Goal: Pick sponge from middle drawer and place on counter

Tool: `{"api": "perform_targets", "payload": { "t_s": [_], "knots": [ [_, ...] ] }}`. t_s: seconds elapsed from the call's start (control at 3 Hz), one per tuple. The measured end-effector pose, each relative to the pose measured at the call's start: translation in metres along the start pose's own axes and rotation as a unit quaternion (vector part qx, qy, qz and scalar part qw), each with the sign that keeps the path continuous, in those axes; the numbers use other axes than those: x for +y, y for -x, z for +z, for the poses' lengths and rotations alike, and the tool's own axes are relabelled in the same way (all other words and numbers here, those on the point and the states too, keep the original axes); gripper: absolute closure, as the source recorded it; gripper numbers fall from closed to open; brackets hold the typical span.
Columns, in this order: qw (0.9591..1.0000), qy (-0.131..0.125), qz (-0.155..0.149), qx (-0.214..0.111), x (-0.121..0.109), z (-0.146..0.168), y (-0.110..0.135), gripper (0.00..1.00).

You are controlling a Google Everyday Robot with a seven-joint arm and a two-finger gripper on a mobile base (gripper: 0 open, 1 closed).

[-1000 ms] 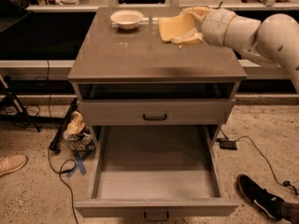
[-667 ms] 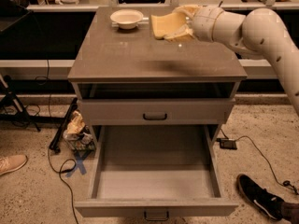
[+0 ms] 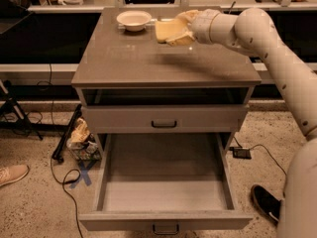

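The yellow sponge [image 3: 166,29] is held in my gripper [image 3: 179,31] just above the back of the glossy grey-brown counter [image 3: 148,61], right next to the pale bowl. The gripper is shut on the sponge's right side, and my arm reaches in from the right. I cannot tell if the sponge touches the counter. The middle drawer [image 3: 166,190] is pulled wide open below, and its flat grey floor is bare.
A pale round bowl [image 3: 133,19] stands at the counter's back left. A shallower drawer [image 3: 163,119] above the open one is closed. A crumpled bag [image 3: 81,138], cables and a shoe [image 3: 12,174] lie on the floor at left, another shoe [image 3: 265,202] at right.
My gripper has carried the sponge to the left along the back of the counter, closer to the bowl. The drawer has not moved.
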State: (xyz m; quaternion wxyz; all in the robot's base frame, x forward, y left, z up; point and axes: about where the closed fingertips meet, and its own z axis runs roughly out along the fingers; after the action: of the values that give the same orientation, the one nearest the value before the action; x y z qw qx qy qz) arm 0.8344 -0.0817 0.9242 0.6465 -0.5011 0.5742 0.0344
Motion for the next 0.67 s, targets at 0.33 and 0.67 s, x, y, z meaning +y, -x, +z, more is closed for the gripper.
{"api": "perform_targets", "payload": {
  "t_s": [0.33,0.67],
  "knots": [
    [0.9996,0.012,0.02,0.018,0.001,0.016,-0.016,0.81],
    [0.9988,0.02,0.033,0.031,0.001,0.025,-0.027,0.58]
  ]
}}
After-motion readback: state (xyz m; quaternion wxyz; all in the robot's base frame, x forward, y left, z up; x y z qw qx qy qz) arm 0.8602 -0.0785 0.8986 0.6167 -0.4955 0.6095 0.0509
